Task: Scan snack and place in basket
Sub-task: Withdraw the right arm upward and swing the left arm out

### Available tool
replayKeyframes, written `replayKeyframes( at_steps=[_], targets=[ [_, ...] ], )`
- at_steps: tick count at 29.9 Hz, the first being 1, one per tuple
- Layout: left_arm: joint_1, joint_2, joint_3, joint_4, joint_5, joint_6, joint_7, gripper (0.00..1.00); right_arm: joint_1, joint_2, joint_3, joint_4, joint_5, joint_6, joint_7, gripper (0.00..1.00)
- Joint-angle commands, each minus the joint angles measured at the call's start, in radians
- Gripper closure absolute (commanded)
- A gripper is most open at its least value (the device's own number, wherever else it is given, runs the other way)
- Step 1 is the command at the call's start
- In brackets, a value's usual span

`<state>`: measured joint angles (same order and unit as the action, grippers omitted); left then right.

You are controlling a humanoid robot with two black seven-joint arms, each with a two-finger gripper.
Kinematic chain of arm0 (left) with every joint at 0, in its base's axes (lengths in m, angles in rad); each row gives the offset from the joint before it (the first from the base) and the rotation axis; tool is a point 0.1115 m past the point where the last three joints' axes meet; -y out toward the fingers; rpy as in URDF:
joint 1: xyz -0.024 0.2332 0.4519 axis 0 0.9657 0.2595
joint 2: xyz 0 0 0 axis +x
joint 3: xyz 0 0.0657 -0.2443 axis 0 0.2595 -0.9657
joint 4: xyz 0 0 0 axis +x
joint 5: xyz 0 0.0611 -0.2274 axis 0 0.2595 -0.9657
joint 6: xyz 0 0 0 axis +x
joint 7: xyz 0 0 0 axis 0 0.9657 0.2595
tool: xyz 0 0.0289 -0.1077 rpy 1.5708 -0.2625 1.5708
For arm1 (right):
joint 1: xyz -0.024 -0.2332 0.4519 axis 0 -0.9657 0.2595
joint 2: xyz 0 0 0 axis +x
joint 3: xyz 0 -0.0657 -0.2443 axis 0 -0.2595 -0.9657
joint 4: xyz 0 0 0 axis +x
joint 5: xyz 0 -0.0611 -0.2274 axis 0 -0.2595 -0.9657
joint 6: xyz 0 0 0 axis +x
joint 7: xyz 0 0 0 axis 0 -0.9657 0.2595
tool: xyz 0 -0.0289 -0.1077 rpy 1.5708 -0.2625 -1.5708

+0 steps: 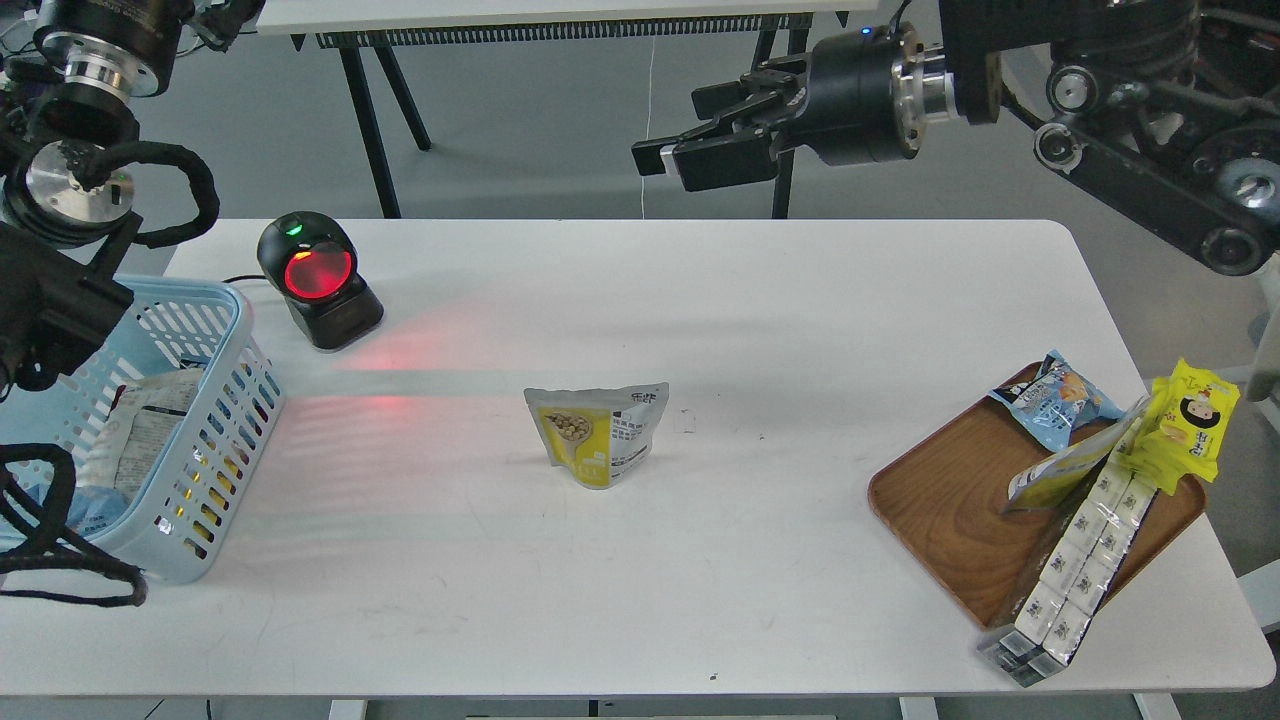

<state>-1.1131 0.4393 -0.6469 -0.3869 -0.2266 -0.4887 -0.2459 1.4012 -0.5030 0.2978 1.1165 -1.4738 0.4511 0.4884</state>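
One small white-and-yellow stand-up nut pouch (598,434) upright mid-table, untouched, likely light, crinkly and slippery, best pinched at flat top seal; right gripper (672,160) high above, fingers slightly parted, probably empty; left gripper out of view.

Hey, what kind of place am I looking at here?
Probably a lab set up as a mock shop checkout: a barcode scanner glowing red on a white table, a blue basket, a wooden tray of snack packets, and bare grey floor behind.
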Motion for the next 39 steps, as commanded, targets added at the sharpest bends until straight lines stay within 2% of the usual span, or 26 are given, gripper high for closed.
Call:
replayKeyframes(
  at_steps=[1, 4, 8, 15, 19, 23, 28, 33, 39],
  targets=[
    [-0.033, 0.009, 0.013, 0.003, 0.015, 0.0, 0.137, 0.0, -0.077, -0.002, 0.044, -0.072, 0.194, -0.012, 0.0, 0.01],
    [-0.04, 0.009, 0.013, -0.001, 0.016, 0.0, 0.177, 0.0, -0.126, -0.005, 0.086, -0.11, 0.308, -0.055, 0.0, 0.01],
    [-0.08, 0.015, 0.016, -0.001, 0.105, 0.0, 0.18, 0.0, -0.153, -0.009, 0.115, -0.239, 0.478, -0.065, 0.0, 0.01],
    [-0.154, 0.024, 0.024, -0.035, 0.528, 0.0, 0.163, 0.0, -0.162, 0.003, 0.152, -0.472, 0.887, -0.065, 0.0, 0.01],
    [-0.163, 0.045, 0.024, -0.13, 0.677, 0.0, 0.162, 0.0, -0.183, 0.003, 0.144, -0.555, 1.162, -0.055, 0.0, 0.01],
    [-0.178, 0.082, 0.024, -0.23, 0.756, 0.0, 0.168, 0.0, -0.218, 0.007, 0.155, -0.61, 1.343, -0.049, 0.0, 0.01],
    [-0.172, 0.147, 0.032, -0.423, 0.851, 0.0, 0.175, 0.0, -0.254, 0.026, 0.159, -0.626, 1.595, -0.049, 0.0, 0.01],
    [-0.171, 0.183, 0.093, -0.579, 0.95, 0.0, 0.175, 0.0, -0.318, 0.026, 0.217, -0.632, 1.656, -0.02, -0.007, 0.01],
    [-0.168, 0.272, 0.16, -0.809, 1.15, 0.0, 0.174, 0.0, -0.453, 0.049, 0.426, -0.624, 1.659, -0.003, -0.008, 0.01]
  ],
)
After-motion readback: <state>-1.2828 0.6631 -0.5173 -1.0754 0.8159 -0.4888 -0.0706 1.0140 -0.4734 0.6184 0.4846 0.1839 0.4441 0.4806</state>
